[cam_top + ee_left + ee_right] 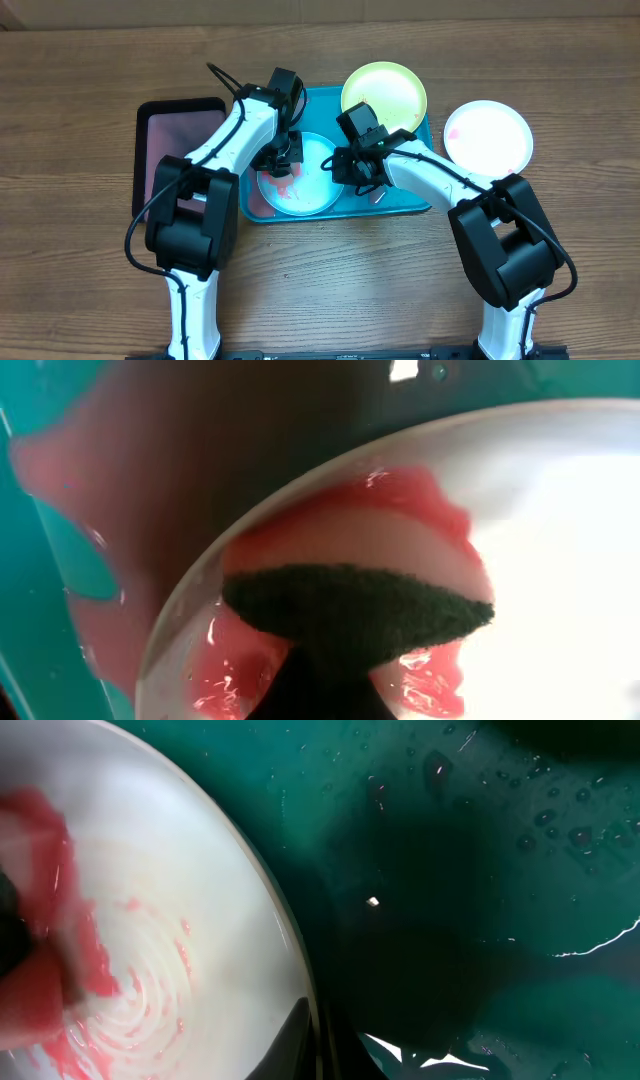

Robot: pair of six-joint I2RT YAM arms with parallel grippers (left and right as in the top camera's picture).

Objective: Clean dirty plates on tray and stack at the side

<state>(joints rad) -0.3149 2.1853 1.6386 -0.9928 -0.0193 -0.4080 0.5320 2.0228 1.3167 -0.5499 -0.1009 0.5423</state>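
The pale aqua plate [318,172] lies in the turquoise tray [405,200], with reddish smears on its left half. My left gripper [283,162] is shut on a dark sponge [350,605] that presses on the red smear at the plate's [560,560] left rim. My right gripper [352,172] is shut on the plate's right rim [300,990], one finger on each side of it. The yellow-green plate [384,93] rests on the tray's far right corner. The white plate [488,135], with a faint pink smear, lies on the table to the right.
A black tray with a pinkish inside [180,140] lies left of the turquoise tray. Reddish liquid has pooled on the turquoise tray's floor [110,630] beside the plate. The tray floor [480,870] is wet with droplets.
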